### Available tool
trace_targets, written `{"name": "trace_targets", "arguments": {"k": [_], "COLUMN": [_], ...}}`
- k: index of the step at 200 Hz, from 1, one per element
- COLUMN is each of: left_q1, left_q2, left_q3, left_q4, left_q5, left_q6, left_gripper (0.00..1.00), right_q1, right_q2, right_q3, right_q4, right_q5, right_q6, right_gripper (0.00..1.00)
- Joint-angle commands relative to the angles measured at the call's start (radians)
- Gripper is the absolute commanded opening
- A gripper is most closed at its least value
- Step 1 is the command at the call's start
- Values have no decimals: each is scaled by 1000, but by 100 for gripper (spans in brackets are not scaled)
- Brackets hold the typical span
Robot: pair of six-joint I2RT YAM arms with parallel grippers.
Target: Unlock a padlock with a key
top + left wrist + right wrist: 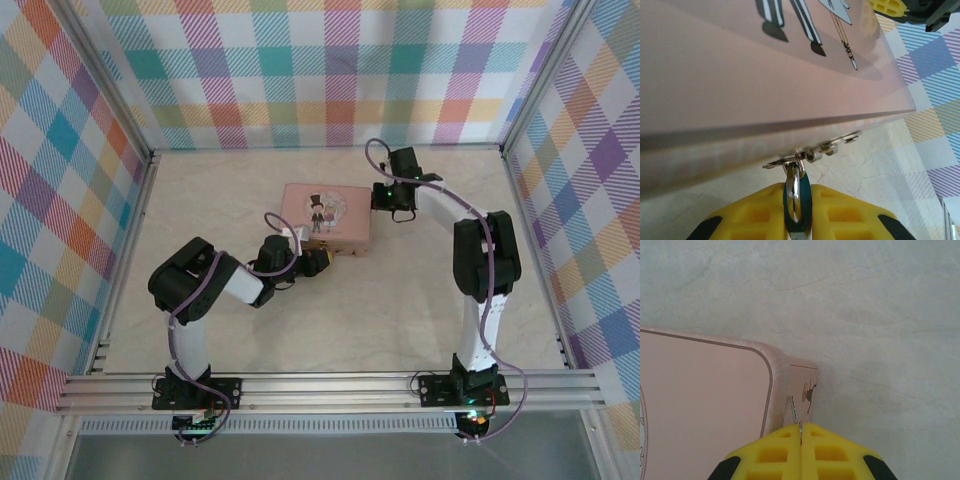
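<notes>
The pink tin [325, 218] with a cartoon couple on its lid lies mid-table. From the metal hasp [812, 154] on the tin's front hangs the tiny padlock [803, 197], dark with a silvery shackle. My left gripper [797, 220] is shut on the padlock, its yellow fingers on either side. In the top view the left gripper [322, 262] sits at the tin's near edge. My right gripper [800, 440] is shut on the key [794, 410], whose thin toothed blade sticks out beside the tin's corner [795, 375]. In the top view the right gripper [392, 200] is at the tin's right end.
The pale marbled tabletop [330, 320] is ringed by checkered walls [320, 70] and aluminium rails [330, 385] along the near edge. The right arm's elbow [487, 255] stands tall to the right of the tin.
</notes>
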Motion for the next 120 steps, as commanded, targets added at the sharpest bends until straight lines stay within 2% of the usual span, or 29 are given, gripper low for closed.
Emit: {"name": "trace_targets", "arguments": {"k": [1, 47, 120], "left_q1": [-11, -33, -33], "left_q2": [-11, -24, -51], "left_q3": [1, 53, 65], "left_q4": [-122, -236, -260], "left_q5": [110, 160, 96], "left_q6": [7, 25, -9], "left_gripper": [16, 16, 16], "right_q1": [12, 12, -13], "right_q2": [51, 122, 90], "right_q3": [56, 141, 145], "right_q4": [31, 17, -84], "right_q5": [-69, -91, 81], "right_q6": [-45, -111, -135], "right_gripper": [0, 0, 0]}}
